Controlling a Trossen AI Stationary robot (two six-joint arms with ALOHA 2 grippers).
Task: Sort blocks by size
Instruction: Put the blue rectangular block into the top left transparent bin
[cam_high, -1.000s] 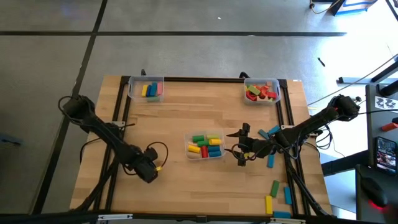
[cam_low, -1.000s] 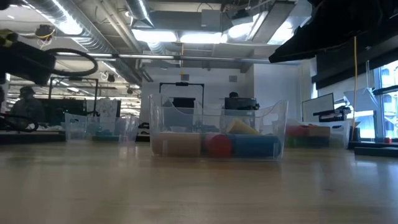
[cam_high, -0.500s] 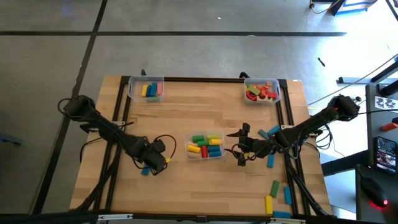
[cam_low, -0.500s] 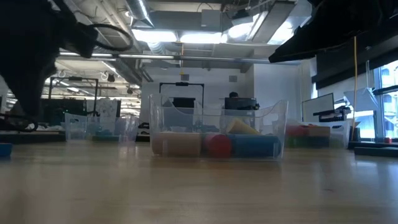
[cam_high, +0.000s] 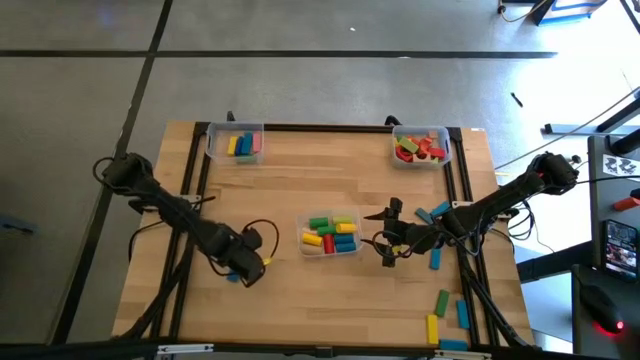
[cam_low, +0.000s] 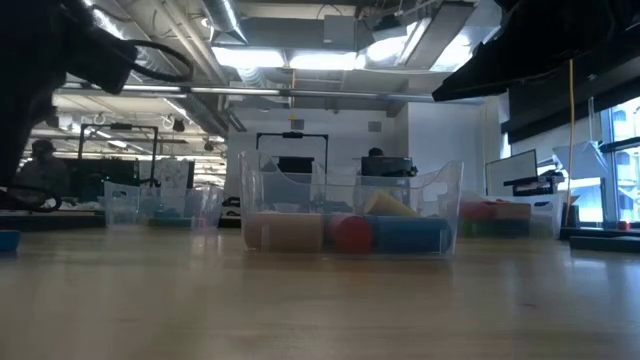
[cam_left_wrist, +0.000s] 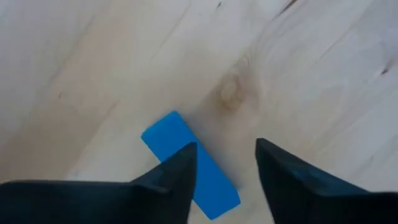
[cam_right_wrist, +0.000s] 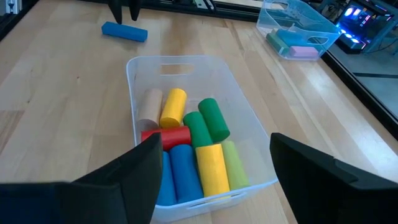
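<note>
- Blocks: one blue block (cam_left_wrist: 189, 165) flat on bare wood, well to the left of the middle bin (cam_high: 331, 234); others inside that bin, more loose to its right.
- Left gripper (cam_high: 243, 268) directly above the blue block, fingers spread, one tip overlapping the block's long side.
- Best done by centring both fingers astride the narrow width before lowering and closing, to avoid nudging the piece sideways.
- Right gripper (cam_high: 389, 238) just right of the middle bin, likewise spread, empty.
- Seen best from the left wrist: finger alignment over the block.
- Seen best from the right wrist: cylinders packed inside the bin.
</note>
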